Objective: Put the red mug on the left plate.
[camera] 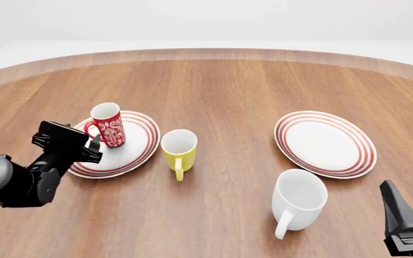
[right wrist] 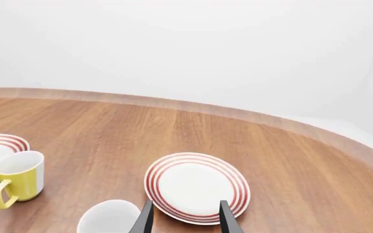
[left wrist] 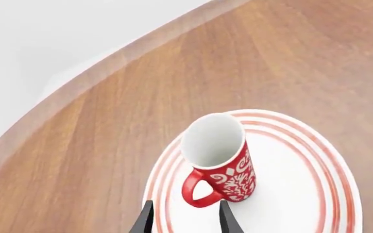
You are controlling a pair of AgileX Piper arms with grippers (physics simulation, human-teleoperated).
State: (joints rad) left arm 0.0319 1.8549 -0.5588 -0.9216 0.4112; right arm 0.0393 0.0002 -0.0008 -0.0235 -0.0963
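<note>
We are holding our left gripper (left wrist: 185,221) just short of the red mug (left wrist: 220,158), fingers (left wrist: 227,221) spread and gripping nothing. The mug is standing upright on the left plate (left wrist: 296,194), handle toward us, so the placing looks done. Next we are likely backing away without nudging it. Our right gripper (right wrist: 185,221) is idling, fingers apart.

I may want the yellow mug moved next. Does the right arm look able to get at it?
Probably not easily: the white mug stands between the right gripper and the yellow mug, across the table.
</note>
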